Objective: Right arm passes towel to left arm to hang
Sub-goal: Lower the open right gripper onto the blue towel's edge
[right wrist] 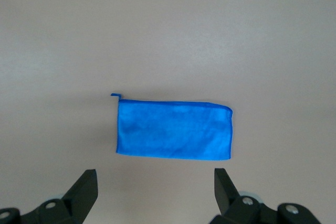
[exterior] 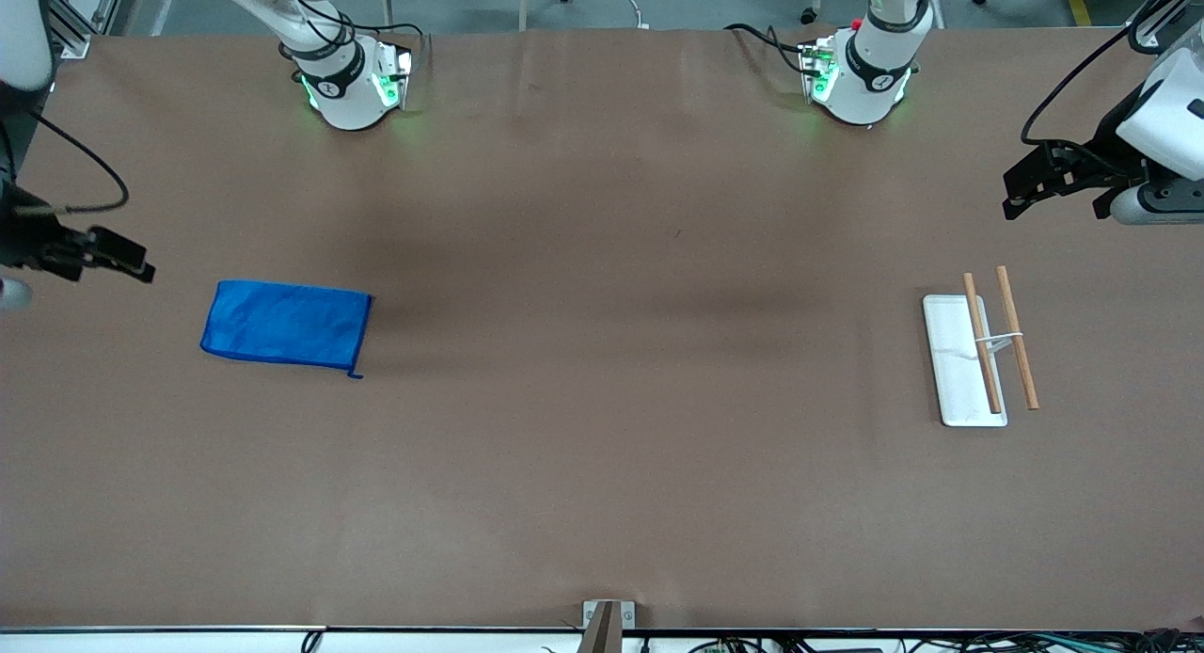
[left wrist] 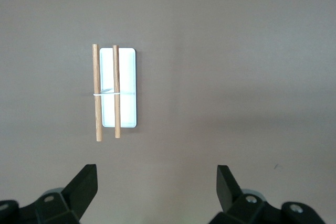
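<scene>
The towel point(exterior: 285, 324) is seen flat on the desk point(exterior: 602, 465) at frame middle-left, both the right pincer point(right wrist: 152, 187) and left pincer point(left wrist: 156, 184) spread apart; one hemmed edge is best pinched.

**Matt brown table, soft blue cloth, bare wood on white**

The table point(exterior: 602, 446) shows a matt brown covering, paper-like, faintly creased near the top of the frame. At middle left, the towel point(exterior: 285, 324) is bright blue soft cloth with a slight sheen, stitched hem, loose thread at one corner. At right, two rods point(exterior: 999, 341) look like plain unvarnished wood, over a smooth white tray point(exterior: 955, 371), plastic-looking. Both grippers, right gripper point(right wrist: 152, 190) and left gripper point(left wrist: 156, 188), are matt black, and the arm shells glossy white.
</scene>
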Controlling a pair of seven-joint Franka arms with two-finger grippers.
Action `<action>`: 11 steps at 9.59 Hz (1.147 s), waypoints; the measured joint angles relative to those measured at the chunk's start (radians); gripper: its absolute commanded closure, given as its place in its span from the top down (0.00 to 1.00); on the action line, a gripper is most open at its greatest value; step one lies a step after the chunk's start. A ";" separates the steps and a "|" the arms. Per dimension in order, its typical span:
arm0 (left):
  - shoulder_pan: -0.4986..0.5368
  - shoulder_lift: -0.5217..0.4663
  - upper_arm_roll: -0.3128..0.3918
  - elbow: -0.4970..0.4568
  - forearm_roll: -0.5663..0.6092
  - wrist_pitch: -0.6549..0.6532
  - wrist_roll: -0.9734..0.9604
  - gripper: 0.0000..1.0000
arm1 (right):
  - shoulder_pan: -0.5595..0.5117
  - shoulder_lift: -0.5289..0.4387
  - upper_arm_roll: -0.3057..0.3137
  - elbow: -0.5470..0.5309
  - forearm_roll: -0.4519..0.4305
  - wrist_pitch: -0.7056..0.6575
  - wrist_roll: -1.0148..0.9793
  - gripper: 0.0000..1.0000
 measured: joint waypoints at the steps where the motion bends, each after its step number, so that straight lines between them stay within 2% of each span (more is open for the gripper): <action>1: 0.000 0.001 0.000 -0.001 0.000 0.000 0.000 1.00 | -0.013 0.014 -0.001 -0.075 0.000 0.075 -0.001 0.99; 3: 0.000 0.004 0.000 -0.003 0.000 0.000 0.000 1.00 | -0.057 0.054 -0.004 -0.223 0.000 0.218 -0.005 0.99; 5: 0.004 0.006 0.000 -0.003 0.000 0.000 0.000 1.00 | -0.118 0.137 -0.006 -0.310 0.000 0.349 -0.064 0.99; 9: 0.032 0.012 0.001 -0.003 0.000 0.000 0.004 1.00 | -0.201 0.346 -0.007 -0.321 0.000 0.513 -0.150 0.99; 11: 0.032 0.014 0.001 -0.003 0.000 0.000 0.004 1.00 | -0.203 0.399 -0.003 -0.319 0.000 0.542 -0.152 0.98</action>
